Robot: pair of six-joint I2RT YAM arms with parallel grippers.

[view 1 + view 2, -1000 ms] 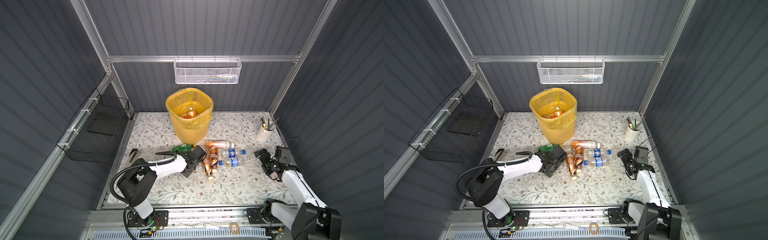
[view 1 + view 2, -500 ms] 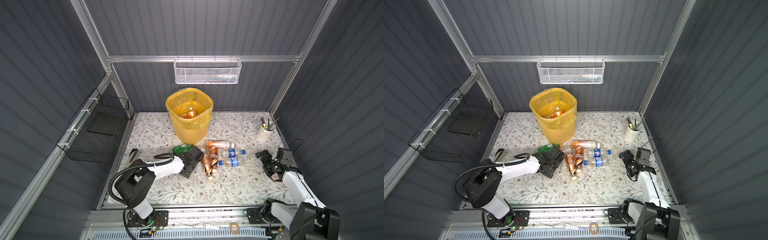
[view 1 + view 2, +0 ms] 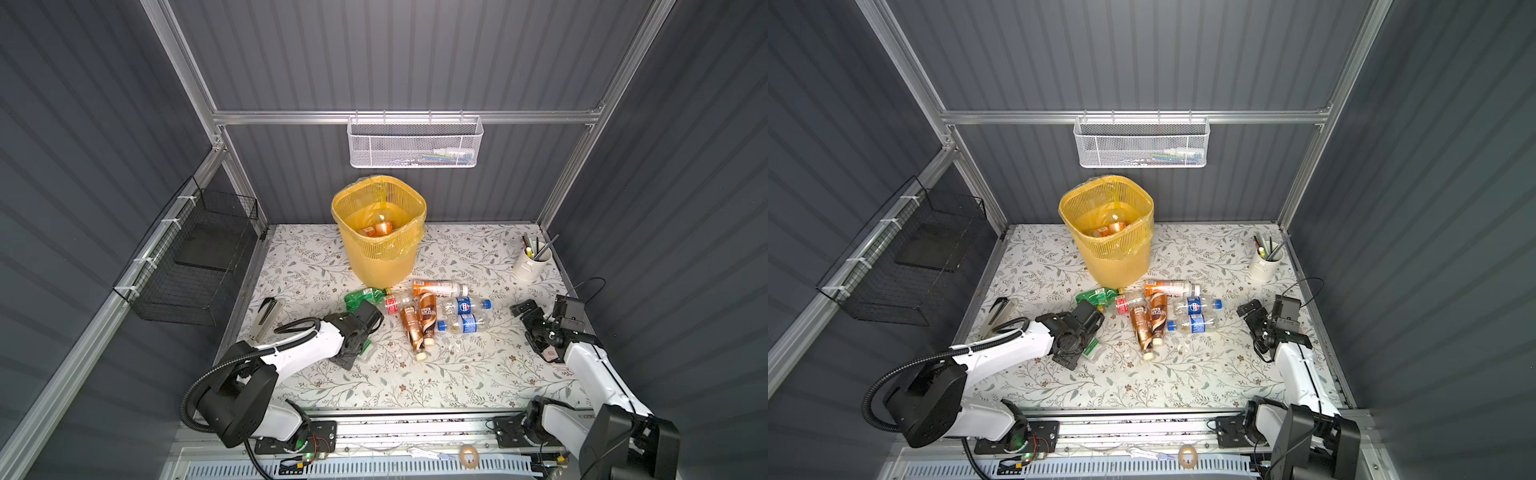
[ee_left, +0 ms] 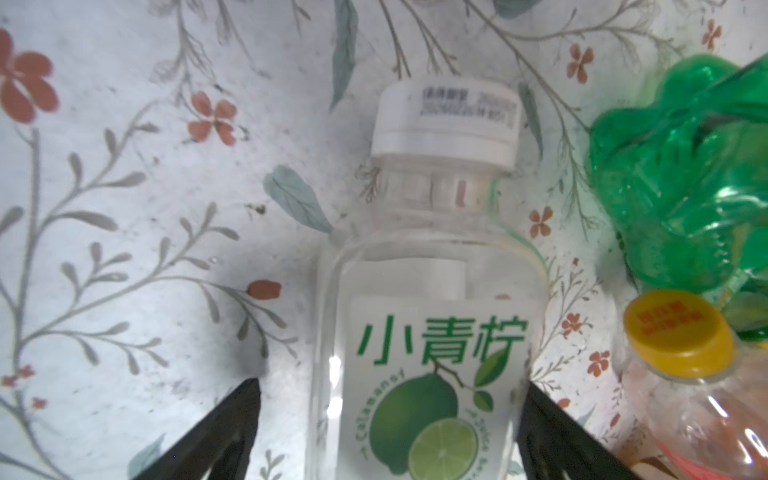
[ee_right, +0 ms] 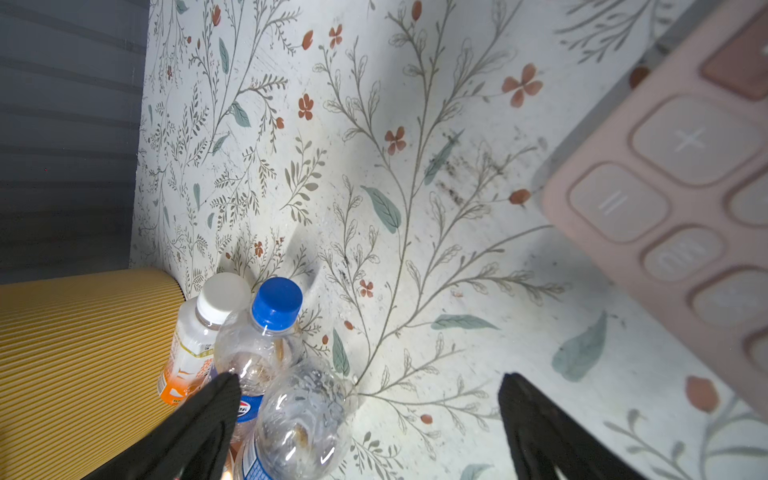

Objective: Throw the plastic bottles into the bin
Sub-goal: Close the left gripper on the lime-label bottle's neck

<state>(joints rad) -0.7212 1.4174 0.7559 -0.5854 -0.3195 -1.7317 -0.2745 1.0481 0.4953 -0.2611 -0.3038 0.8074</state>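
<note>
The yellow bin (image 3: 379,232) (image 3: 1106,232) stands at the back with bottles inside. Before it lie several plastic bottles: a green one (image 3: 361,297), two brown ones (image 3: 417,328), two blue-labelled ones (image 3: 463,316) and an orange-labelled one (image 3: 440,287). My left gripper (image 3: 361,336) (image 4: 390,388) is open, low over a clear lime-labelled bottle (image 4: 428,316) with a white cap. One finger touches its side, the other stands apart. My right gripper (image 3: 536,328) (image 5: 370,382) is open at the right, with nothing between its fingers. The blue-capped bottle (image 5: 266,332) lies beside it.
A white cup of pens (image 3: 532,262) stands at the back right. A pink calculator (image 5: 685,187) lies under the right arm. A stapler (image 3: 266,316) lies at the left edge. A white mesh basket (image 3: 413,143) and a black wire basket (image 3: 195,257) hang on the walls.
My left gripper has drawn back from the pile toward the near left, over the lime bottle, and its jaws have narrowed a little. The right arm has barely shifted.
</note>
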